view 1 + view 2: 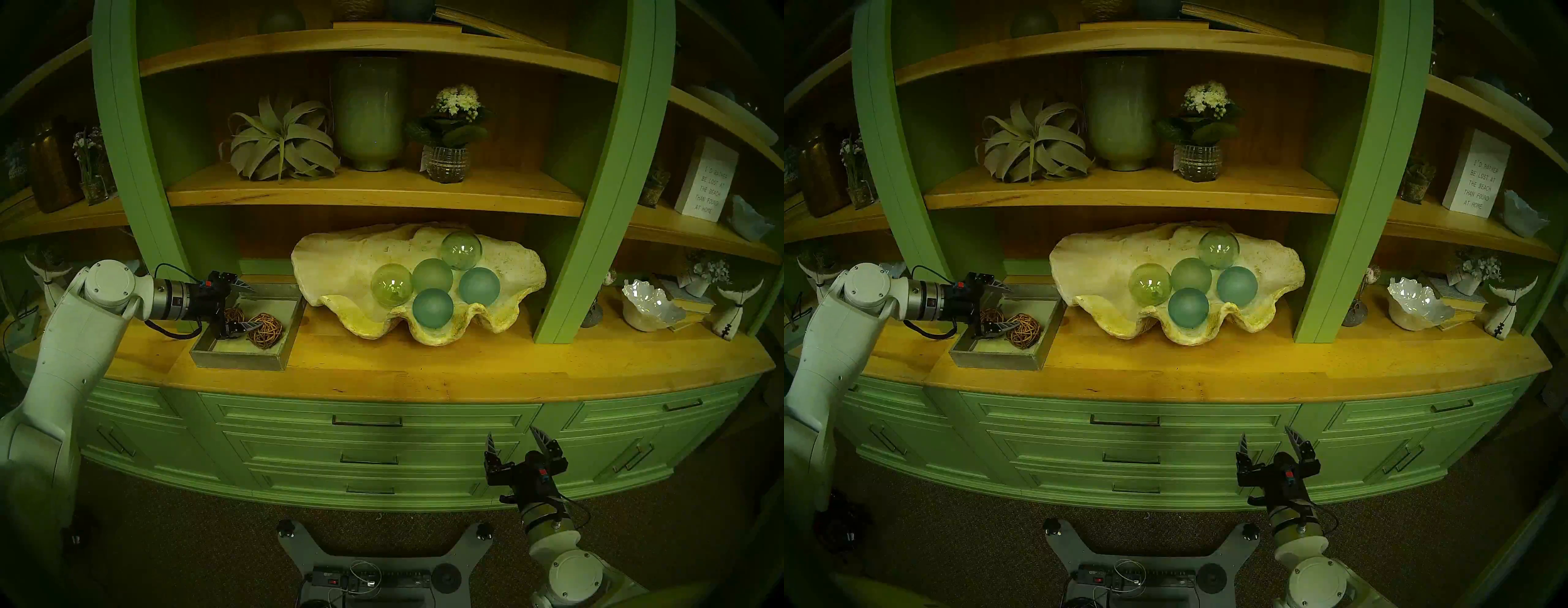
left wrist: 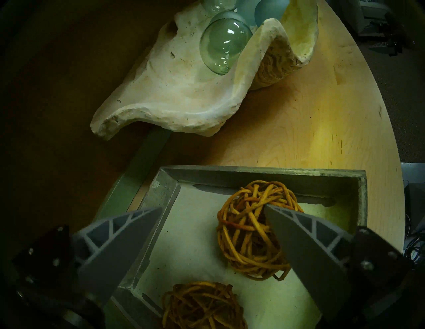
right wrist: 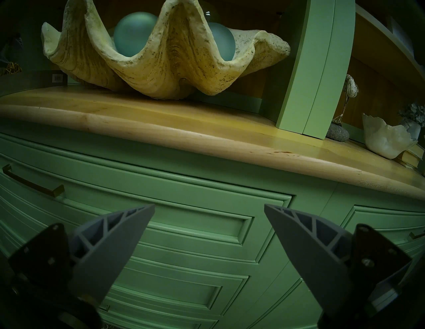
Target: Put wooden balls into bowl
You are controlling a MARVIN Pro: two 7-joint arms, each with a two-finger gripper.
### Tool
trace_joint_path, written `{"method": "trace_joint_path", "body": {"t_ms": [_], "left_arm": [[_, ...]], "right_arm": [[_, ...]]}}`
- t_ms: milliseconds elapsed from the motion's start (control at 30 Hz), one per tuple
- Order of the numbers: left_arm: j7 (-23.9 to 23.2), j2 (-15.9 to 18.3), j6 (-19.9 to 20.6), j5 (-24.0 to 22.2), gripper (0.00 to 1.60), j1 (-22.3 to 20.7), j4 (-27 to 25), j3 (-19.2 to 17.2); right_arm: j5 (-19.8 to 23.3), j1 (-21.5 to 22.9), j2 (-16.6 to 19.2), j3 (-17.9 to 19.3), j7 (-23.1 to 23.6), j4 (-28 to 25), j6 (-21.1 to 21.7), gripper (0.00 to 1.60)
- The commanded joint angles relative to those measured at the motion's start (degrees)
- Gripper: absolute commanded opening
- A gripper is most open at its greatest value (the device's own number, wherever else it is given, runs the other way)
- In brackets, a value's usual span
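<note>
Left wrist view: left gripper (image 2: 212, 208), jaws wide and empty, partly hides one of the wooden balls (image 2: 253, 229) in the tray (image 2: 276, 171).

White jointed arms (image 1: 63, 339), silver wrist collars, black cabled end effectors (image 1: 244, 308), grey ribbed fingers (image 2: 119, 241)

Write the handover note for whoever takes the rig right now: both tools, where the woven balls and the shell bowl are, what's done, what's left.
Left tool: open, reaching into the grey tray, one finger beside the far woven ball; nothing gripped.
Right tool: open and empty, low in front of the drawers.
Both woven balls lie in the tray; the near one sits close to the left tool's body.
Clam-shell bowl: on the counter right of the tray, holding five glass spheres, no woven ball.
Done: nothing delivered.
Left: grip each ball and place it in the bowl.
</note>
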Motion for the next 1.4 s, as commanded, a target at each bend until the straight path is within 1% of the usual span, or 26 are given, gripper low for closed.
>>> {"method": "trace_joint_path", "body": {"t_ms": [0,33,67,167,267,333,400,433,500,633,667,700,733,800,833,933,967,1067,1133,1167,1233,1267,1300,1367], "left_arm": [[-3.8,-2.49,-0.7,0.22,1.6,-6.06,2.88,1.36],[-4.99,-2.81,-0.94,0.39,1.6,-7.57,4.44,2.18],[-5.56,-2.86,-1.28,0.33,1.6,-7.33,4.57,2.03],[-8.15,-2.98,-2.38,0.47,1.6,-8.99,6.82,2.65],[-11.68,-2.67,-3.48,0.57,1.6,-11.45,9.37,3.64],[-13.6,-2.35,-4.33,0.57,1.6,-12.1,10.22,3.61],[-15.59,-2.09,-5.0,0.76,1.6,-13.92,11.91,4.17],[-16.13,-1.84,-5.24,0.7,1.6,-13.4,11.43,3.54],[-17.78,-1.71,-5.81,0.81,1.6,-15.03,13.06,3.9],[-17.78,-1.7,-6.67,1.32,1.6,-16.65,14.8,3.96],[-17.78,-1.69,-6.73,1.38,1.6,-16.4,14.66,3.55],[-17.78,-1.93,-7.04,1.58,1.6,-17.61,16.0,4.1],[-17.78,-1.94,-7.15,1.62,1.6,-17.37,15.89,3.73],[-17.78,-2.24,-7.73,2.08,1.6,-18.62,17.39,4.27],[-17.78,-2.25,-7.88,2.15,1.6,-18.29,17.16,4.01],[-17.78,-3.08,-9.07,2.34,1.6,-20.11,19.61,5.3],[-17.78,-3.27,-9.22,2.23,1.6,-19.74,19.4,5.02],[-17.78,-4.32,-9.83,2.12,1.6,-21.21,21.29,6.02],[-17.78,-4.92,-10.43,2.26,1.6,-22.59,22.77,7.48],[-17.78,-5.03,-10.55,2.13,1.6,-22.08,22.37,7.35],[-17.78,-5.64,-11.3,2.33,1.6,-23.47,24.27,9.03],[-17.78,-5.7,-11.27,2.07,1.6,-22.78,23.79,8.73],[-17.78,-6.02,-11.78,2.11,1.6,-23.97,25.23,10.01],[-17.78,-6.31,-12.17,1.82,1.6,-24.52,26.24,11.5]], "right_arm": [[-0.12,0.55,-0.06,0.11,-0.01,-1.7,-0.48,1.6],[-0.12,0.54,-0.05,0.11,-0.01,-1.72,-0.48,1.6],[-0.12,0.53,-0.05,0.11,-0.01,-1.75,-0.48,1.6],[-0.12,0.5,-0.04,0.13,-0.02,-1.82,-0.48,1.6],[-0.11,0.46,-0.03,0.14,-0.02,-1.88,-0.48,1.6],[-0.11,0.45,-0.02,0.14,-0.02,-1.92,-0.47,1.6],[-0.11,0.44,-0.02,0.14,-0.03,-1.94,-0.47,1.6],[-0.11,0.43,-0.02,0.15,-0.03,-1.94,-0.47,1.6],[-0.11,0.43,-0.01,0.14,-0.03,-1.94,-0.47,1.6],[-0.11,0.43,-0.02,0.14,-0.03,-1.94,-0.47,1.6],[-0.11,0.43,-0.01,0.15,-0.03,-1.95,-0.47,1.6],[-0.11,0.42,-0.01,0.15,-0.03,-1.96,-0.46,1.6],[-0.11,0.42,-0.01,0.15,-0.03,-1.97,-0.46,1.6],[-0.11,0.41,-0.01,0.15,-0.03,-1.99,-0.46,1.6],[-0.1,0.4,0.0,0.15,-0.03,-2.0,-0.46,1.6],[-0.1,0.38,0.0,0.16,-0.04,-2.04,-0.45,1.6],[-0.1,0.38,0.01,0.16,-0.04,-2.05,-0.45,1.6],[-0.1,0.37,0.01,0.16,-0.04,-2.06,-0.45,1.6],[-0.1,0.36,0.01,0.17,-0.04,-2.07,-0.45,1.6],[-0.1,0.36,0.01,0.17,-0.04,-2.07,-0.44,1.6],[-0.1,0.35,0.02,0.17,-0.04,-2.09,-0.44,1.6],[-0.1,0.35,0.02,0.17,-0.04,-2.09,-0.44,1.6],[-0.09,0.35,0.02,0.17,-0.04,-2.1,-0.44,1.6],[-0.09,0.34,0.02,0.17,-0.04,-2.11,-0.43,1.6]]}}
